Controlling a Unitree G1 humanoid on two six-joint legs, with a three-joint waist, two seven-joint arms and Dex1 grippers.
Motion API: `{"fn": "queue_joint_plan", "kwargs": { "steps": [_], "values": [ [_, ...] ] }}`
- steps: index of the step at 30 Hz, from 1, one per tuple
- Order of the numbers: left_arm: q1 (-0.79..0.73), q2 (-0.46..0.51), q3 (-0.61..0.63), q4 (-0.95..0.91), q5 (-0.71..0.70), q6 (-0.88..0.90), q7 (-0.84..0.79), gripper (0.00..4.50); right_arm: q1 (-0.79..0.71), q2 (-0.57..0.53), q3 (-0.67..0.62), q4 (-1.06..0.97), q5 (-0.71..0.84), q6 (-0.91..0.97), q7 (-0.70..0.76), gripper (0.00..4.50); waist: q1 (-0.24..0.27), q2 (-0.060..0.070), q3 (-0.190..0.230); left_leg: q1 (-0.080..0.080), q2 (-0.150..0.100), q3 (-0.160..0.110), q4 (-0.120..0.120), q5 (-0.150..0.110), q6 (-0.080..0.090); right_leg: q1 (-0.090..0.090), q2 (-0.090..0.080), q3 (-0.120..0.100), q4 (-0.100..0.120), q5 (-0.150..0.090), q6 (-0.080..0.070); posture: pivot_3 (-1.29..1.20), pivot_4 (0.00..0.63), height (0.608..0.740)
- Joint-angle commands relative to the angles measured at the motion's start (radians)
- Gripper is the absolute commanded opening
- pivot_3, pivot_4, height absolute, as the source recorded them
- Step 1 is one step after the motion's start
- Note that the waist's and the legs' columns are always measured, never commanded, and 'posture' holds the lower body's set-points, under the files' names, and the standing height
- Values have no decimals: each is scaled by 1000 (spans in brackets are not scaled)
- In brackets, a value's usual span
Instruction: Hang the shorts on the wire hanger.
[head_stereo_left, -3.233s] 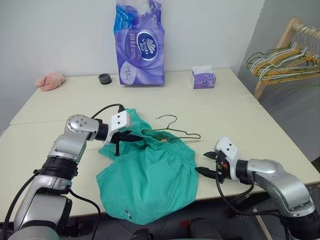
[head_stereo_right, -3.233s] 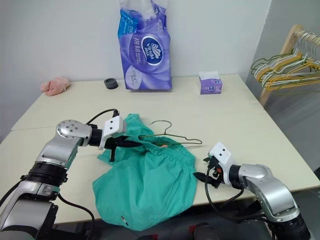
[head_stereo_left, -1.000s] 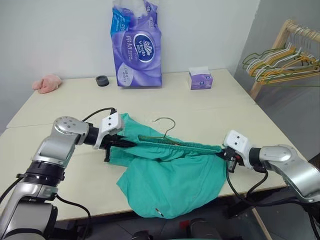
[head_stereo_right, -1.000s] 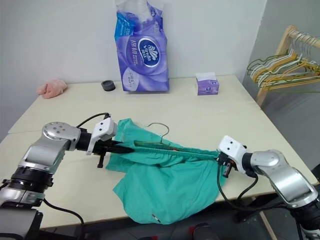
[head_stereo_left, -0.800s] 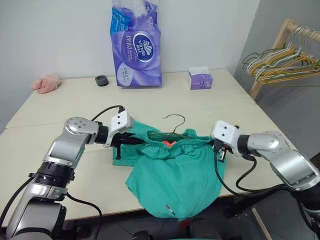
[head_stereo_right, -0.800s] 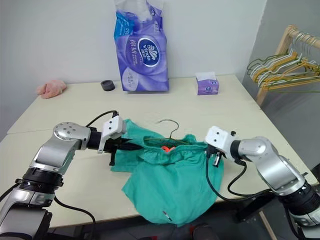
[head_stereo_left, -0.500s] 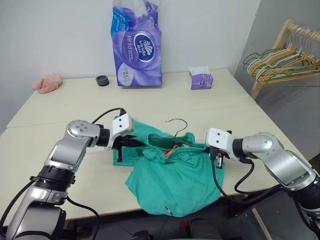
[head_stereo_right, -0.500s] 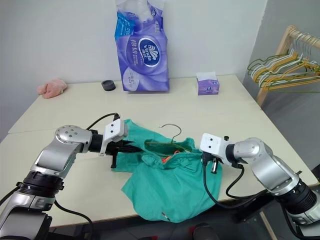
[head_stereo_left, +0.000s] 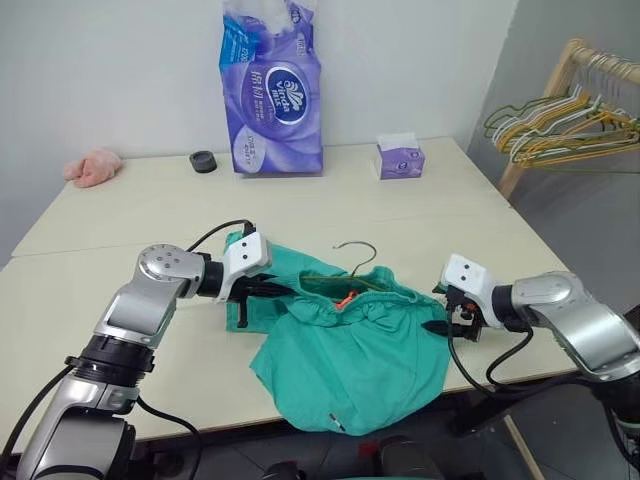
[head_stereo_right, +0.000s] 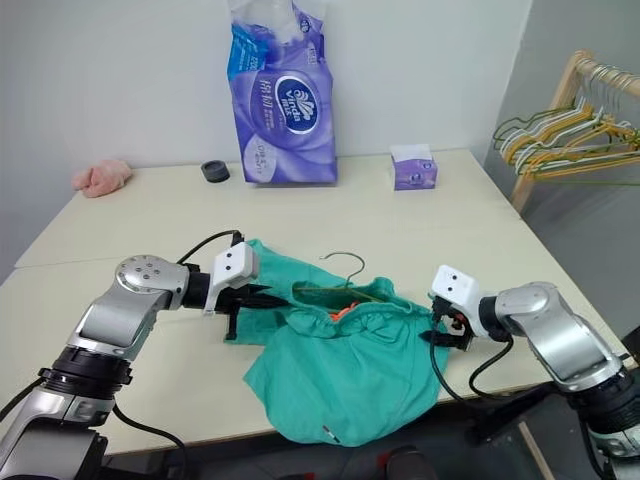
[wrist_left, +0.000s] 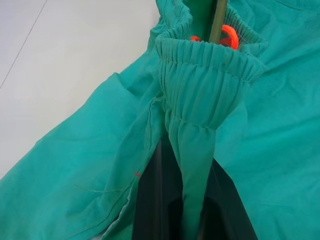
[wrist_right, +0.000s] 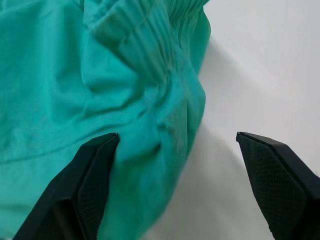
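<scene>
Lying bunched near the front middle of the cream table (head_stereo_left: 420, 215), the shorts (head_stereo_left: 345, 350) spill their lower legs over the near edge. Their gathered waistband is held up off the tabletop at its left end, with a flash of orange cord (head_stereo_left: 346, 298) showing in the folds. Poking out of that waistband at about twelve o'clock is the wire hanger (head_stereo_left: 357, 258) — just its curved hook and a bit of the neck are on show, the rest is tucked inside the cloth.

Over at nine o'clock of the shorts, the left gripper (head_stereo_left: 268, 288) is clamped on the waistband; the left wrist view shows the elastic pinched right between its black fingers (wrist_left: 150, 200).

At three o'clock, the right gripper (head_stereo_left: 440, 318) sits just beside the cloth with its jaws spread wide — the side edge of the shorts between them, not yet gripped. In the right wrist view one finger (wrist_right: 85, 185) brushes the edge of the shorts while the other stands over bare table.

Along the far edge, a tall purple tissue pack (head_stereo_left: 272, 90) stands at twelve o'clock, a small purple tissue box (head_stereo_left: 401, 157) at one o'clock, a black ring (head_stereo_left: 203, 161) and a pink cloth (head_stereo_left: 91, 166) out toward eleven. Off the table at two o'clock, a wooden rack (head_stereo_left: 545, 110) carries a bunch of hangers (head_stereo_left: 560, 130).
</scene>
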Motion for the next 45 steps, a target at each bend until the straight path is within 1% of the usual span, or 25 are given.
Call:
{"fn": "queue_joint_plan", "kwargs": {
  "steps": [1, 4, 8, 9, 11, 13, 14, 15, 17, 19, 21, 22, 23, 27, 28, 31, 32, 35, 38, 40, 45],
  "values": [
    [-14, 1, 1, -18, 0, -15, 1, 0, -59, 39, 29, 23, -6, 1, 3, 4075, 0, 0, 0, 0, 0, 0, 0, 0, 0, 0, 0, 0, 0, 0, 0, -203, 12, 740],
    [-8, 4, 9, -29, -3, -9, 4, 0, -116, 88, 82, 99, -15, -12, 28, 4075, 2, 0, 0, 0, 0, -1, 0, 0, 0, 0, -1, 0, 0, 0, 0, -191, 10, 740],
    [1, 8, 17, -41, -10, -1, 7, 0, -149, 112, 122, 152, -36, -37, 42, 4075, 3, 0, 0, 0, 0, -2, 0, 0, 0, 0, -1, -1, 0, 0, 0, -187, 9, 740],
    [3, 7, 20, -43, -14, 3, 9, 0, -155, 124, 124, 163, -37, -36, 39, 3908, 2, 0, 0, 0, 0, -3, 0, 0, 0, 0, -1, -1, 0, 0, 0, -187, 9, 740],
    [6, 3, 25, -49, -22, 8, 12, 0, -164, 140, 134, 177, -42, -36, 42, 3501, 1, 0, 0, 0, 0, -2, 0, 0, 0, 0, -1, 0, 0, 0, 0, -183, 8, 740],
    [7, 1, 26, -53, -29, 13, 11, 0, -167, 147, 139, 179, -46, -37, 49, 2889, 2, 0, 0, 0, 0, -3, 0, 0, 0, 0, -1, -1, 0, 0, 0, -182, 8, 740],
    [7, 0, 27, -55, -32, 14, 11, 0, -167, 149, 138, 176, -45, -36, 51, 2452, 2, 0, 0, 0, 0, -3, 0, 0, 0, 0, -1, -1, 0, 0, 0, -183, 9, 740],
    [8, -2, 28, -56, -38, 17, 9, 0, -168, 150, 138, 172, -44, -35, 52, 2179, 2, 0, 0, 0, 0, -3, 0, 0, 0, 0, -1, -1, 0, 0, 0, -183, 9, 740],
    [10, -5, 31, -57, -49, 21, 9, 0, -167, 155, 132, 164, -37, -28, 51, 1490, 2, 0, 0, 0, 0, -3, 0, 0, 0, 0, -1, -1, 0, 0, 0, -183, 9, 740],
    [12, -6, 33, -58, -56, 22, 7, 0, -165, 155, 127, 152, -31, -21, 52, 718, 2, 0, 0, 0, 0, -4, 0, 0, 0, 0, -1, -1, 0, 0, 0, -185, 10, 740],
    [18, -5, 39, -61, -77, 41, -7, 0, -160, 151, 121, 137, -26, -14, 54, 127, 1, 0, 0, 0, 0, -4, 0, 0, 0, 0, -1, -1, 0, 0, 0, -185, 10, 740],
    [19, -7, 44, -59, -83, 46, -4, 0, -158, 146, 120, 129, -26, -14, 58, 107, 0, 1, 0, 0, 0, -4, 0, 0, 0, 0, -1, -1, 0, 0, 0, -186, 11, 740],
    [16, -10, 49, -48, -84, 46, -1, 197, -154, 141, 116, 120, -25, -11, 62, 97, 0, 1, -1, 0, 0, -4, 0, 0, 0, 0, -1, -1, 0, 0, 0, -186, 11, 740],
    [11, -15, 59, -25, -86, 49, 4, 653, -143, 126, 104, 98, -24, -6, 69, 93, 2, 1, -1, 0, 0, -5, 0, 0, 0, 0, -1, -1, 0, 0, 0, -186, 11, 740],
    [12, -13, 70, -13, -90, 50, 7, 884, -134, 116, 94, 84, -21, -2, 70, 93, 2, 1, -1, 0, 0, -5, 0, 0, 0, 0, -1, -1, 0, 0, 0, -186, 9, 740],
    [-5, 27, 118, 51, -119, 81, -11, 1232, -98, 70, 62, 36, -8, 8, 77, 93, 2, 1, -1, 0, 0, -5, 0, 0, 0, 0, -1, -1, 0, 0, 0, -193, 9, 740],
    [-18, 45, 133, 79, -135, 98, -30, 1448, -87, 54, 55, 23, -4, 10, 80, 93, 1, 1, -1, 0, 0, -5, 0, 0, 0, 0, -1, -1, 0, 0, 0, -193, 9, 740],
    [-42, 77, 149, 121, -169, 133, -77, 1448, -67, 25, 42, -2, 9, 15, 77, 93, 0, 1, -1, 0, -1, -5, 0, 0, 0, 0, -1, -2, 0, 0, 0, -197, 8, 740],
    [-46, 94, 128, 133, -166, 130, -124, 1448, -52, 3, 33, -21, 16, 17, 76, 93, 1, 1, -1, 0, -1, -5, 0, 0, 0, 0, -1, -2, 0, 0, 0, -197, 8, 740],
    [-37, 82, 97, 136, -131, 84, -125, 1448, -47, -3, 29, -32, 18, 19, 75, 93, 2, 1, -1, 0, -1, -5, 0, 0, 0, 0, -1, -2, 0, 0, 0, -197, 8, 740],
    [-42, 18, 53, 187, -50, -20, -51, 1448, -44, -8, 29, -43, 15, 15, 73, 93, 2, 1, -1, 0, 0, -5, 0, 0, 0, 0, -1, -1, 0, 0, 0, -208, 4, 740]
  ]
}}
